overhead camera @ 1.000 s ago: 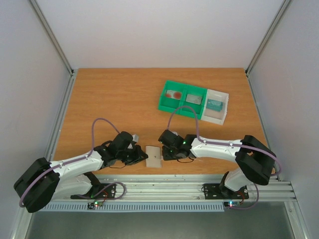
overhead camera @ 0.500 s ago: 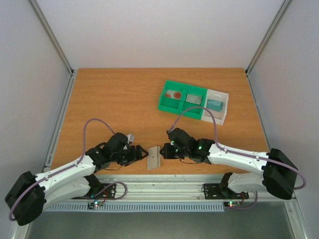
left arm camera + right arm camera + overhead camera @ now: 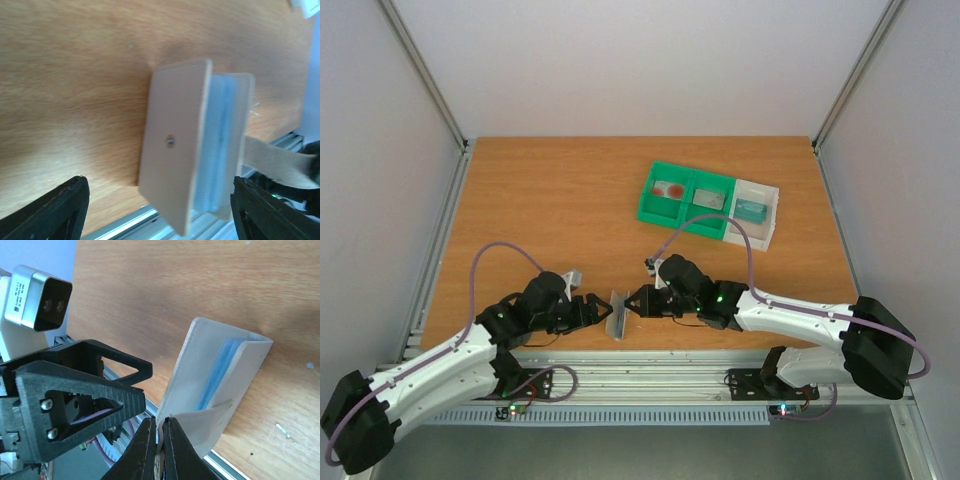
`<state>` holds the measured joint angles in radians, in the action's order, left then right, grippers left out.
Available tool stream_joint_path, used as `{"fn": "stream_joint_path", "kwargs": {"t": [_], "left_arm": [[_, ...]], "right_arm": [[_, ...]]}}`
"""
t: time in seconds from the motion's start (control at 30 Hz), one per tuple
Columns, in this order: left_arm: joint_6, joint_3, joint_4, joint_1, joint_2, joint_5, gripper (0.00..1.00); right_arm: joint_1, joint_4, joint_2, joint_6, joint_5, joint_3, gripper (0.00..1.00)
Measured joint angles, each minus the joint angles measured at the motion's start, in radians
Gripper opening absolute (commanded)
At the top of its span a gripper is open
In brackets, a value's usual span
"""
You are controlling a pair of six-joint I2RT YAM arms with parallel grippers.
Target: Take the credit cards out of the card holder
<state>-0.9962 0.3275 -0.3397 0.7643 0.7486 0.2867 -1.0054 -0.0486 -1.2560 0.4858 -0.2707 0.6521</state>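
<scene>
Beige card holder [image 3: 172,150] stands pinched on edge in the right gripper [image 3: 159,429], likely offered to the wide-open left gripper [image 3: 157,190]

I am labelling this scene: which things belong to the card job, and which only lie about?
Job: card holder, right end effector shut on it, open left end effector, blue cards in the holder.
Lying about: green bin, white tray, both holding cards.
</scene>
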Motion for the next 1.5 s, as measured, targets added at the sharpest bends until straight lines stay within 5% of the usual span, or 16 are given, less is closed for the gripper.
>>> {"fn": "stream_joint_path", "kwargs": {"t": [0.43,0.73,0.97,1.07,1.27,1.5], "left_arm": [[0.029,-0.016,-0.035,0.000,0.071,-0.048,0.63],[0.013,-0.066,0.060,0.000,0.016,-0.016,0.81],[0.000,-0.126,0.094,0.000,-0.064,-0.014,0.84],[-0.001,-0.128,0.097,0.000,-0.076,-0.014,0.79],[0.001,-0.128,0.095,0.000,-0.074,-0.025,0.53],[0.006,-0.128,0.091,0.000,-0.054,-0.033,0.56]], "right_arm": [[0.001,-0.072,0.034,-0.008,0.054,-0.016,0.02],[0.001,0.003,-0.046,0.011,-0.007,0.018,0.01],[0.001,0.056,-0.085,0.038,-0.038,0.024,0.01],[0.001,0.079,-0.088,0.054,-0.050,0.029,0.01],[0.001,0.105,-0.086,0.079,-0.060,0.030,0.01],[0.001,0.108,-0.074,0.083,-0.052,0.029,0.01]]}}
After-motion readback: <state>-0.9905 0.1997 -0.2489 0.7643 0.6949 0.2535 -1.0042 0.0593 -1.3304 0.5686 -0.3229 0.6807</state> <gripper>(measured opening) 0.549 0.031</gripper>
